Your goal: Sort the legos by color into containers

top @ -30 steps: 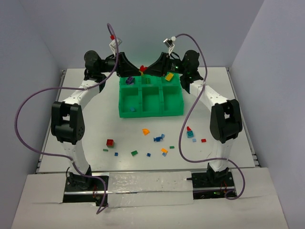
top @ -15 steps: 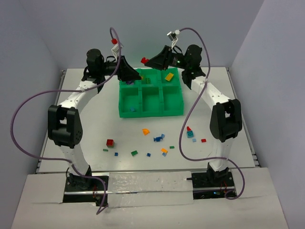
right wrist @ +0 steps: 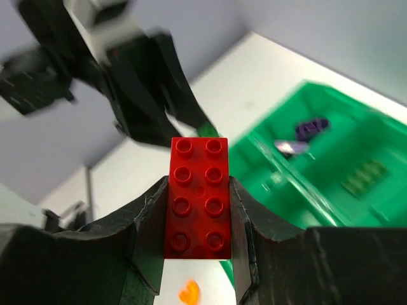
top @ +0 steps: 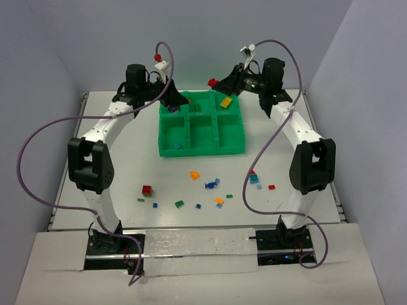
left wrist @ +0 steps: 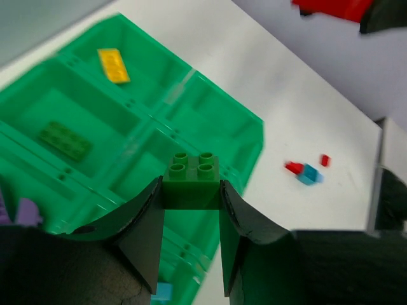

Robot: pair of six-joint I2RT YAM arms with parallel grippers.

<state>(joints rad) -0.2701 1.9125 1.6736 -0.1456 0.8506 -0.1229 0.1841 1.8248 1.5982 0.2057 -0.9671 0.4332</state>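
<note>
My left gripper [left wrist: 191, 190] is shut on a green two-by-two brick [left wrist: 191, 180] above the bright green tray [left wrist: 191, 77] of containers. In the top view it hangs over the tray's back left corner [top: 181, 101]. My right gripper [right wrist: 199, 190] is shut on a red two-by-four brick [right wrist: 199, 197], held in the air behind the tray's back edge [top: 213, 82]. In the tray [top: 200, 151] lie a yellow plate [top: 225, 101], a green plate [left wrist: 65, 140], purple pieces [top: 173, 109] and a blue piece [top: 177, 145].
Loose legos lie on the table in front of the tray: an orange piece [top: 194, 175], a blue one [top: 210, 185], a red cube [top: 147, 190], a green plate [top: 179, 204], a red and light blue pair [top: 254, 177] and a small red plate [top: 271, 187]. Purple cables loop beside both arms.
A second ago both grippers met over the tray's back edge. The right one has drawn back to the right with the red brick, and the left one stays low with the green brick.
</note>
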